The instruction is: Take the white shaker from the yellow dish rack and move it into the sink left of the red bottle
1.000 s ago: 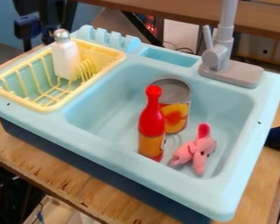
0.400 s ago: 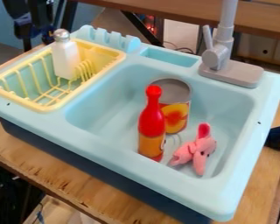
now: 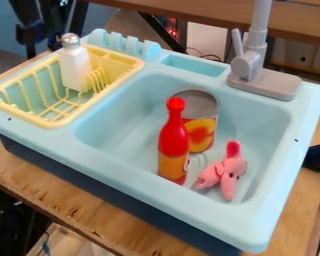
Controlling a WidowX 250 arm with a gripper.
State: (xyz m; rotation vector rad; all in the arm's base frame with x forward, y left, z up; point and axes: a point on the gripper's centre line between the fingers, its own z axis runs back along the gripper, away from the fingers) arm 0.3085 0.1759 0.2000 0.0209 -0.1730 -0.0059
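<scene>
At the upper left edge, behind the drying rack, the black gripper [image 3: 30, 31] hangs among dark arm parts, away from the sink's contents. A white shaker [image 3: 74, 67] with a metal top stands upright in the yellow rack [image 3: 66, 120]. Inside the light blue sink basin [image 3: 112, 127], a red bottle [image 3: 173, 137] with an orange lower part stands upright. It partly hides an open metal can [image 3: 201, 131] with an orange and red label. A pink plush toy [image 3: 224, 172] lies right of the bottle on the basin floor.
A grey faucet [image 3: 246, 65] rises at the basin's back right, and a small recessed tray [image 3: 193, 65] lies left of it. Slots line the back rim behind the rack. The sink rests on a wooden table [image 3: 49, 187]; a dark blue object [image 3: 316, 156] is at the right edge.
The dark arm parts at the upper left have shifted slightly. The shaker, bottle, can and pink toy have stayed in place.
</scene>
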